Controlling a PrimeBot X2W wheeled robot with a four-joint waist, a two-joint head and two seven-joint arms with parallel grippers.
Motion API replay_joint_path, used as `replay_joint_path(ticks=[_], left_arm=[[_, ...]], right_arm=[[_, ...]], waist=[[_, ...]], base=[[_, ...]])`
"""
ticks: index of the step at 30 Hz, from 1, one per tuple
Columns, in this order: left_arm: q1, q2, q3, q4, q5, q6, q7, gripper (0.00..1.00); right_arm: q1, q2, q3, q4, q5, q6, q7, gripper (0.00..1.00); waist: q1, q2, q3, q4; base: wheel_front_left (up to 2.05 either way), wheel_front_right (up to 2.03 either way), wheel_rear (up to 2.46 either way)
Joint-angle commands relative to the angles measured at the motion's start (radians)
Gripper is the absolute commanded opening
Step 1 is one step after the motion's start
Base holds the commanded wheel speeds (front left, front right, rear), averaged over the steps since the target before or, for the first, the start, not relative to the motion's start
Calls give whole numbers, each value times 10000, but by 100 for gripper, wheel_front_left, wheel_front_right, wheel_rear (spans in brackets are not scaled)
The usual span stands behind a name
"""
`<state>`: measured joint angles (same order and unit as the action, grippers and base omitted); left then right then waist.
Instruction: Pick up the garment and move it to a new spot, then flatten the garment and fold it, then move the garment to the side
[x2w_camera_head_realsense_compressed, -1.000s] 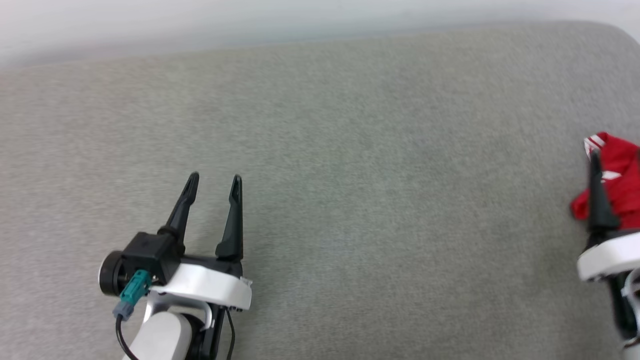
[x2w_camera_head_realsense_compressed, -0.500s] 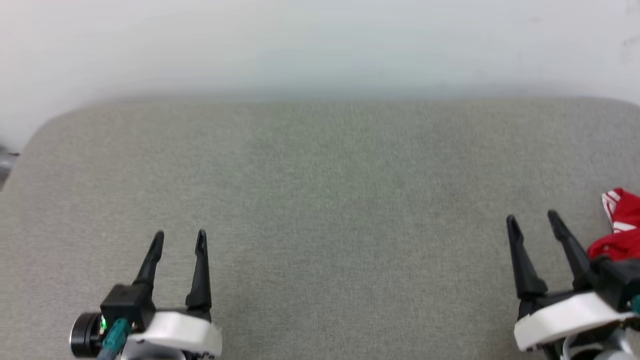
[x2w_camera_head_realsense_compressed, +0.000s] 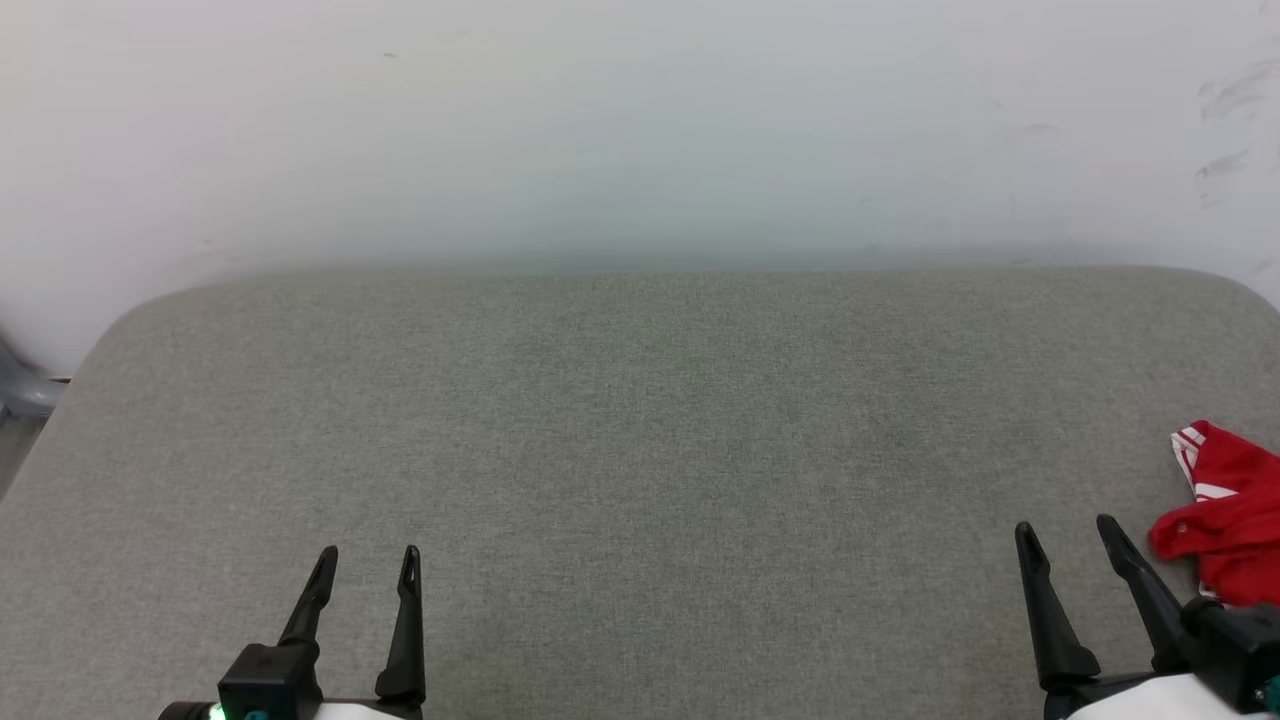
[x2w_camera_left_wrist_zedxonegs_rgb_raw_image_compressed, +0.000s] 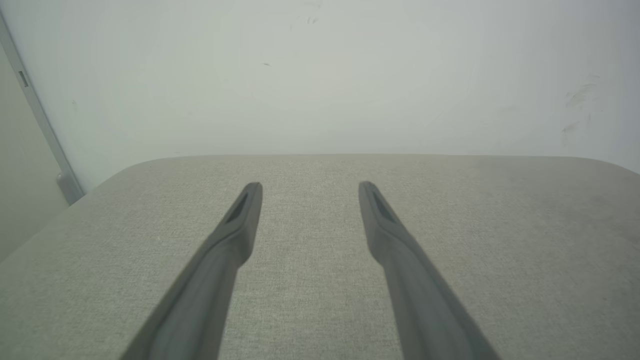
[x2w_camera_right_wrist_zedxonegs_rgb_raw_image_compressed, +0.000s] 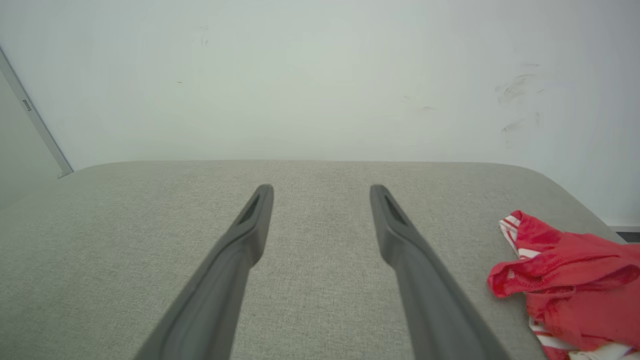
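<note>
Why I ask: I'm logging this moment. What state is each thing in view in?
left tool: open, empty.
right tool: open, empty, next to the garment but apart from it.
garment: crumpled in a heap, neither flattened nor folded, lying by the right edge of the grey padded surface.

head camera looks down on the grey cushion (x2w_camera_head_realsense_compressed: 640, 450); both wrist cameras sit low over it, facing the wall (x2w_camera_left_wrist_zedxonegs_rgb_raw_image_compressed: 320, 75).
</note>
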<state>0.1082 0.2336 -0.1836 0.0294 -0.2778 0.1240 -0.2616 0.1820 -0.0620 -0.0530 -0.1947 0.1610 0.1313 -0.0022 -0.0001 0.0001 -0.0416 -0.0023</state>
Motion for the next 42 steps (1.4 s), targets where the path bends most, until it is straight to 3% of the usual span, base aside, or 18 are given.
replay_joint_path(ticks=[1,32,33,42], left_arm=[[145,-66,18,10,60,-23,-44,100],[-42,-98,67,470,133,-280,-45,100],[73,-122,38,465,94,-277,8,0],[-79,-302,256,684,-1216,-484,354,0]], right_arm=[[160,68,-2,-62,-14,-13,58,100],[21,95,246,203,-209,-13,-51,100],[188,79,269,226,-156,0,11,0],[5,10,316,635,1323,-1,25,0]], waist=[[1,-1,-61,-15],[1,-1,-87,-3],[2,-1,-87,-4],[2,-1,-56,-2]], base=[[0,0,0],[0,0,0],[0,0,0],[0,0,0]])
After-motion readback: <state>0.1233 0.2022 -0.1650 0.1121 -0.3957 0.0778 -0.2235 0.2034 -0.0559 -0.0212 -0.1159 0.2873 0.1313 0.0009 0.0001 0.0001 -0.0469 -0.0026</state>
